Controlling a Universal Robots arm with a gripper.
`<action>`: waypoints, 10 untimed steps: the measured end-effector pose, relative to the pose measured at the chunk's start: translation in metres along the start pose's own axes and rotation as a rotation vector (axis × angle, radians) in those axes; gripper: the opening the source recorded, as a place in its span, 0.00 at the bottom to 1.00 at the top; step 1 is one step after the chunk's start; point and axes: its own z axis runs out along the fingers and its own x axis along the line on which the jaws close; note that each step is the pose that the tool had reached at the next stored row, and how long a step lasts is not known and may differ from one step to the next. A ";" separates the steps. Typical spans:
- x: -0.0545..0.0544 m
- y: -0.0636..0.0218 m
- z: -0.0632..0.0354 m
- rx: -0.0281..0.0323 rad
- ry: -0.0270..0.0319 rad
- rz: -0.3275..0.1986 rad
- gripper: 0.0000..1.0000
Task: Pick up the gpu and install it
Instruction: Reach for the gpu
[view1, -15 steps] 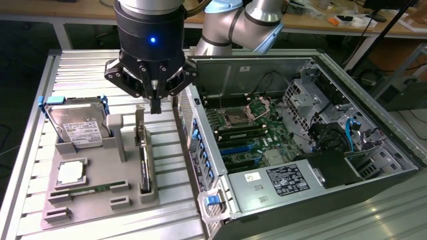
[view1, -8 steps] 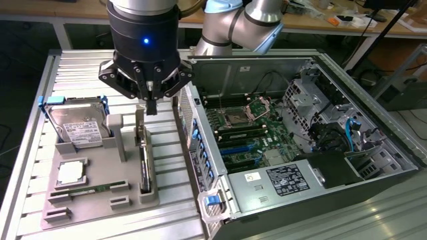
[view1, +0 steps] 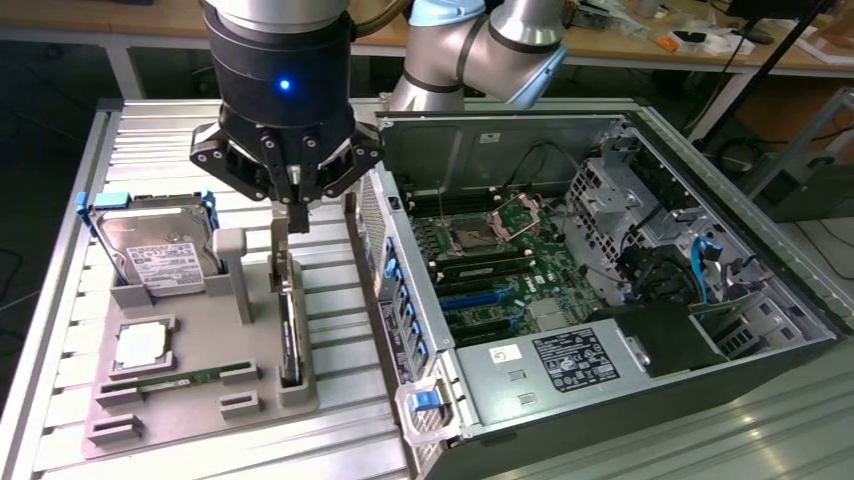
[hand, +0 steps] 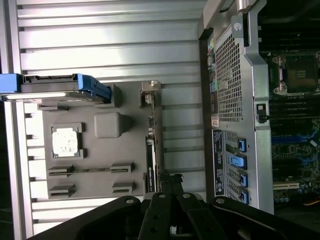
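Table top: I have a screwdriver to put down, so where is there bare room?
Bare ribbed table lies behind the hard drive and in front of the parts tray. It is crowded in the narrow gap between the gpu and the computer case, with the gripper hanging over the gpu.

End effector (hand: 171, 179) closed, apparently pinching upright gpu (hand: 151, 150)
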 end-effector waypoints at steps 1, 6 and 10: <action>0.000 -0.0001 0.0000 0.0000 0.0000 0.000 0.11; 0.001 -0.0009 -0.0001 0.0000 0.0000 0.000 0.11; 0.003 -0.0013 0.0000 0.0000 0.0000 0.000 0.11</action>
